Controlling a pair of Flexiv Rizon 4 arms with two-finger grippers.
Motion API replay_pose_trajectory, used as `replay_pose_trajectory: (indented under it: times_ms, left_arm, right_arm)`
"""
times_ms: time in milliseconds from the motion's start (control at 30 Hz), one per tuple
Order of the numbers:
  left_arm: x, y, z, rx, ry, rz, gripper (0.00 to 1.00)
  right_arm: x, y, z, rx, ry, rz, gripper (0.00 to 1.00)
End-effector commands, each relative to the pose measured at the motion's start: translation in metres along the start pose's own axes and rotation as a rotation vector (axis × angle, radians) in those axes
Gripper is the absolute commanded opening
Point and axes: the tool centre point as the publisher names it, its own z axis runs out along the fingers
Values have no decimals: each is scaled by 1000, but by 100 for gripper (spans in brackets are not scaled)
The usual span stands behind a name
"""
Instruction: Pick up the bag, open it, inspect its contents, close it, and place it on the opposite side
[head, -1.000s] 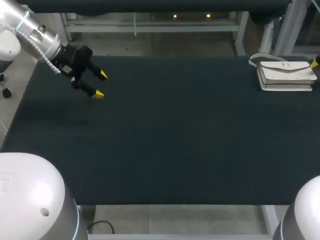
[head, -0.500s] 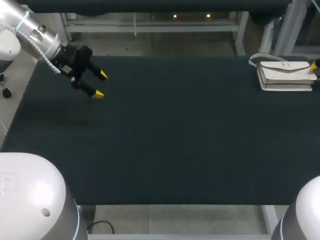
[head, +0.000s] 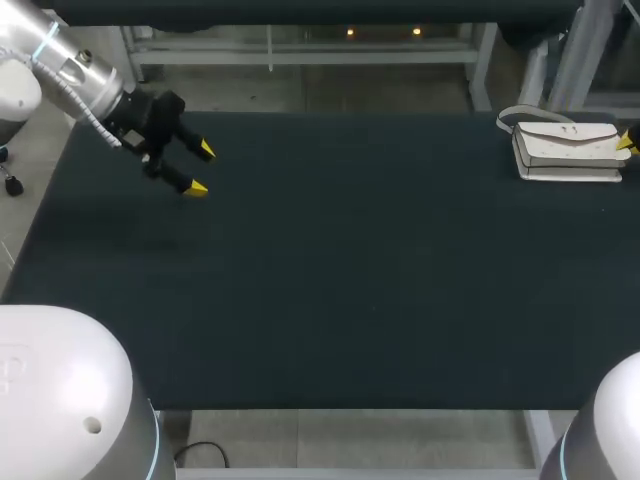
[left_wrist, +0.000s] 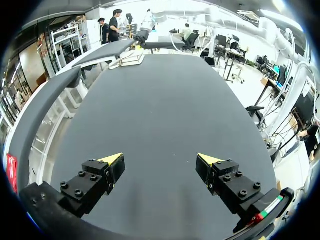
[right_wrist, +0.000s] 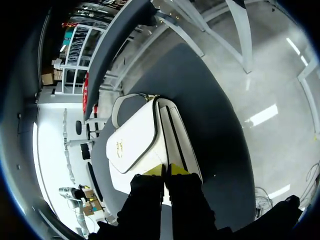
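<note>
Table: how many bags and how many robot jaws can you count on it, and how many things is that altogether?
White bag: 1
Pairs of robot jaws: 2 (left jaws open over the far left of the table, right jaws shut at the end of the bag)
Total: 3

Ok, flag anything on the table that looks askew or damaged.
Nothing stands out. The white bag lies flat at the table far right corner, flap closed, right hand at its end; left hand open, far off.
</note>
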Motion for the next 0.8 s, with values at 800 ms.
replay_pose_trajectory:
  times_ms: [800]
  left_arm:
    - [0, 1, 1, 2, -1, 1, 100]
  right_arm:
    - [68, -57, 30, 287, 177, -191, 0]
